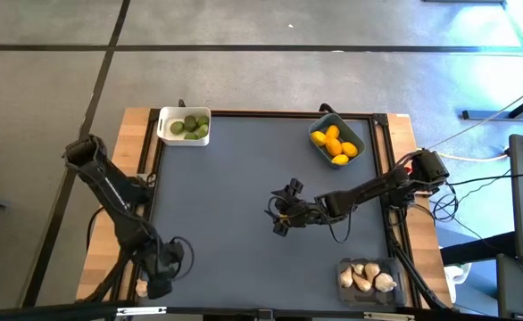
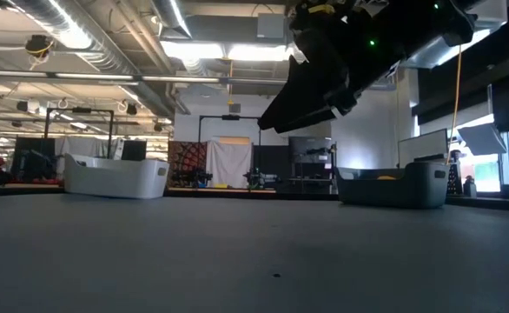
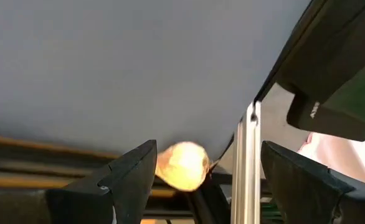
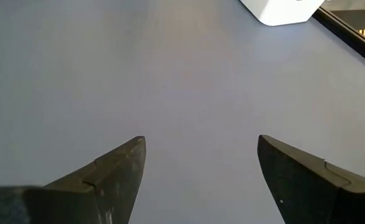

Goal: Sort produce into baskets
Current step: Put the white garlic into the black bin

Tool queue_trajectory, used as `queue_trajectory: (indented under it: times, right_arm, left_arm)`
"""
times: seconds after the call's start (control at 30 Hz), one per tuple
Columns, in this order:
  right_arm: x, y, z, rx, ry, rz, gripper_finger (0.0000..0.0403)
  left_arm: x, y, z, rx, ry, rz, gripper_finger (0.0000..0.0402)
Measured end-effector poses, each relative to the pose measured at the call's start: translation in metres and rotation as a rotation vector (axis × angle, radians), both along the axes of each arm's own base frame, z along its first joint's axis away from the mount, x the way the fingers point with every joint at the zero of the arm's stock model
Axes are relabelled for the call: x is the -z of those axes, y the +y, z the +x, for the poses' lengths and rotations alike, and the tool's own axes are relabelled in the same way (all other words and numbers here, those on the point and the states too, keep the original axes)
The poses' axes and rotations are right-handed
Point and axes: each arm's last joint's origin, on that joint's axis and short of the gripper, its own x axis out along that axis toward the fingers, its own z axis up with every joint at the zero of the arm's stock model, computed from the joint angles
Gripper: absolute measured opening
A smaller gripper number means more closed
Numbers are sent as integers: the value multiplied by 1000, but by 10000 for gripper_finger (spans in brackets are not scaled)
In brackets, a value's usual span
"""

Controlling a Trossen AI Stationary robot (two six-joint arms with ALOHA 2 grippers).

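Observation:
My left gripper [image 1: 153,278] hangs open over the table's near left corner, pointing steeply down. In the left wrist view a pale yellowish-white piece of produce [image 3: 182,165] shows between its open fingers [image 3: 132,177], lying at the mat's edge [image 1: 142,287] and apart from them. My right gripper [image 1: 279,216] stands open above the middle of the mat with nothing between its fingers [image 4: 198,168]. The white basket [image 1: 183,127] holds green fruits, the blue-grey basket [image 1: 337,143] yellow fruits, and the dark grey basket [image 1: 369,278] whitish garlic bulbs.
The dark mat [image 1: 244,178] is bordered by a black frame and wooden strips [image 1: 136,152]. A metal rail [image 3: 251,162] and part of the left arm [image 3: 332,68] stand close to the left gripper. In the low view the right arm [image 2: 341,61] hangs over the mat.

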Motion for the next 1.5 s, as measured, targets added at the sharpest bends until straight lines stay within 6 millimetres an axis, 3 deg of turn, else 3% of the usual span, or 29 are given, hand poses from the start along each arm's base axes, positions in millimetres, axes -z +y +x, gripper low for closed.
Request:
queue_trajectory:
  times: [0.47,0.73,0.83,1.2,1.5]
  right_arm:
    - [-2,1,2,-17,-19,-18,308]
    - [-2,1,2,-20,-20,-21,308]
    - [-2,1,2,-20,-21,-21,308]
    - [-3,1,2,-32,-17,-42,308]
    - [-3,1,2,-37,-20,-51,308]
  left_arm:
    - [36,-39,-21,67,181,7,280]
    - [62,-44,-25,122,252,104,279]
    - [65,-47,-25,154,251,87,262]
    - [65,-42,-19,255,240,46,91]
    - [36,-18,-6,221,163,19,96]
